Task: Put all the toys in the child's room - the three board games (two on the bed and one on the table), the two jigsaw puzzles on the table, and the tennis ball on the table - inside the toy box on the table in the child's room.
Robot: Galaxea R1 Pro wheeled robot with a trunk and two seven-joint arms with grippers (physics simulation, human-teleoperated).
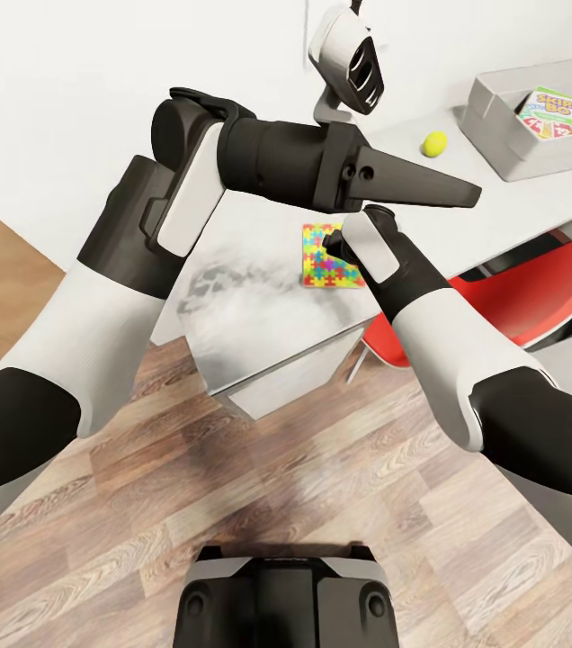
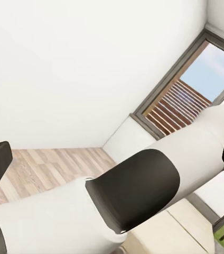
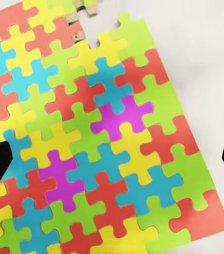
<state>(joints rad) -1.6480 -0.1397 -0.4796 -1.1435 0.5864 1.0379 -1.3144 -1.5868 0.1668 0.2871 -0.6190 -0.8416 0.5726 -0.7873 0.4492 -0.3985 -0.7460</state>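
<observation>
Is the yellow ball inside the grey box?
No, the ball sits on the table beside the toy box, which holds a game box.

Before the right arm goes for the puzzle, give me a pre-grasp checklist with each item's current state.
1. Right end effector open: ok, fingertips at both edges of the wrist view.
2. Centred over jigsaw puzzle: not yet.
3. Puzzle flat on table: ok.
4. Contact with puzzle: cannot tell.
5. Toy box has room: ok, it holds a SKIP-BO game.
6. Tennis ball away from the puzzle: ok.
</observation>
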